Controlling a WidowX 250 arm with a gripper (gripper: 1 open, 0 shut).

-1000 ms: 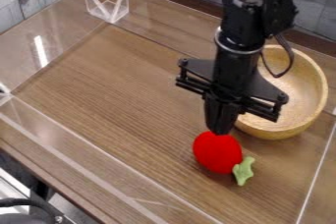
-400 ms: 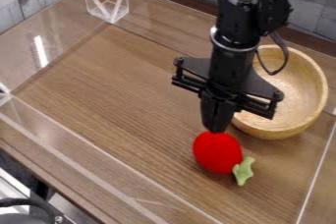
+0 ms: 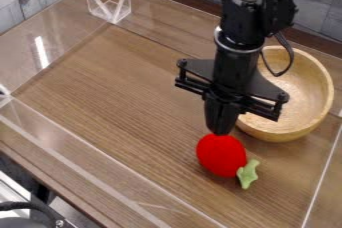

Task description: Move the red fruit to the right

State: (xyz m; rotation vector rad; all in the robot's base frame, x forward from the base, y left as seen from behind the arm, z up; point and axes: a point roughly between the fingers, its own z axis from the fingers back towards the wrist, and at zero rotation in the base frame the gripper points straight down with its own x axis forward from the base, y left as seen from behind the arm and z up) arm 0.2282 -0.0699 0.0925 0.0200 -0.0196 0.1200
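Note:
The red fruit (image 3: 222, 155) is a small round bright red toy lying on the wooden table near the front right, its green leafy stem (image 3: 249, 174) pointing toward the front right. My gripper (image 3: 223, 125) hangs straight down from the black arm, its tip just above the fruit's far top side. The fingers are pressed together into a narrow point with nothing between them. Whether the tip touches the fruit I cannot tell.
A light wooden bowl (image 3: 310, 103) sits right behind the arm at the right edge. Clear acrylic walls (image 3: 54, 72) fence the table on the left, front and right. A clear folded stand (image 3: 108, 5) is at the back left. Bare wood stretches left of the fruit.
The arm shifted slightly left and a little up a second ago, then held still. The red fruit has not moved.

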